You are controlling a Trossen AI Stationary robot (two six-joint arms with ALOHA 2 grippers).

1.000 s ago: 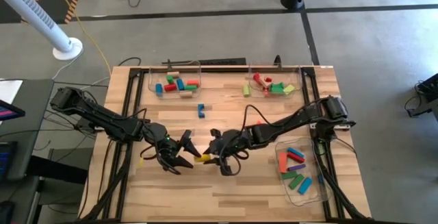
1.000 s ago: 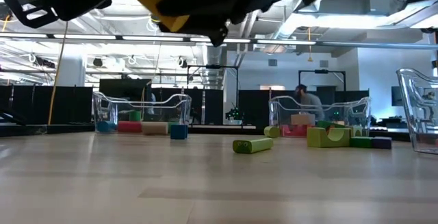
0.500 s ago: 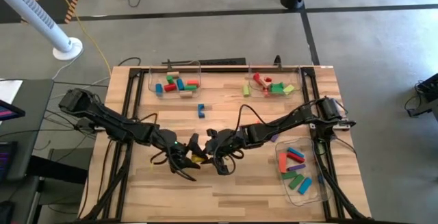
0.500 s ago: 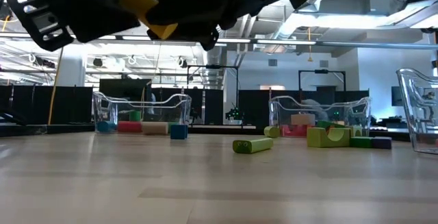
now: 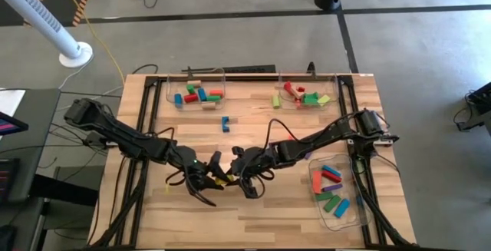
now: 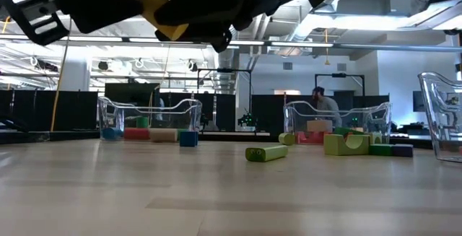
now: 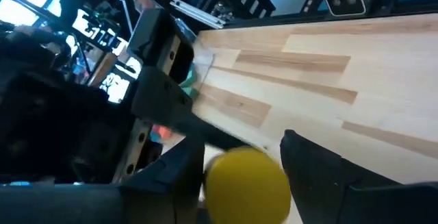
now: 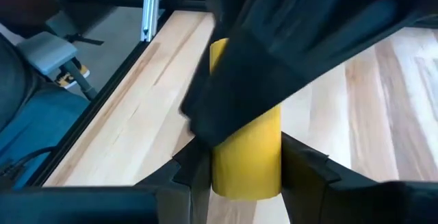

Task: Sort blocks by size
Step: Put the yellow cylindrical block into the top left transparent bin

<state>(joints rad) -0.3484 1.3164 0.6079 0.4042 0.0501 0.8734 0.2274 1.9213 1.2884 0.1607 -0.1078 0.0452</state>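
Above the middle of the table, clear of it, hangs a yellow cylinder block point(image 5: 225, 178), and both grippers meet at it. My left gripper point(image 5: 215, 176) comes from the table's left and my right gripper point(image 5: 234, 176) from its right. Each is shut on the block. The low view shows the block point(image 6: 155, 9) high up between the dark fingers. A blue block point(image 5: 225, 123) and a light green cylinder point(image 6: 266, 152) lie loose on the table farther back. My left gripper has the yellow block's round end point(image 7: 246, 183) between its two fingers point(image 7: 311, 172), one on each side. The fingers come nearly level from the table's left and lie along the block, which is clear of the table. My right gripper pinches the other end of the yellow block point(image 8: 246, 166) between its two fingers point(image 8: 298, 162). It comes from the table's right, slanting slightly down, fingers along the block. The left gripper's finger crosses the block farther out. The block is lifted clear.
Two clear trays with coloured blocks stand at the far edge, one on the left point(image 5: 196, 91) and one on the right point(image 5: 303, 94). A third tray point(image 5: 334, 193) with longer blocks stands at the near right. Bare wood lies in front of the grippers.
My left gripper has moved toward the table's right, up to the right gripper, and its wide-open fingers have closed around the yellow block. My right gripper has kept still with the block held up.
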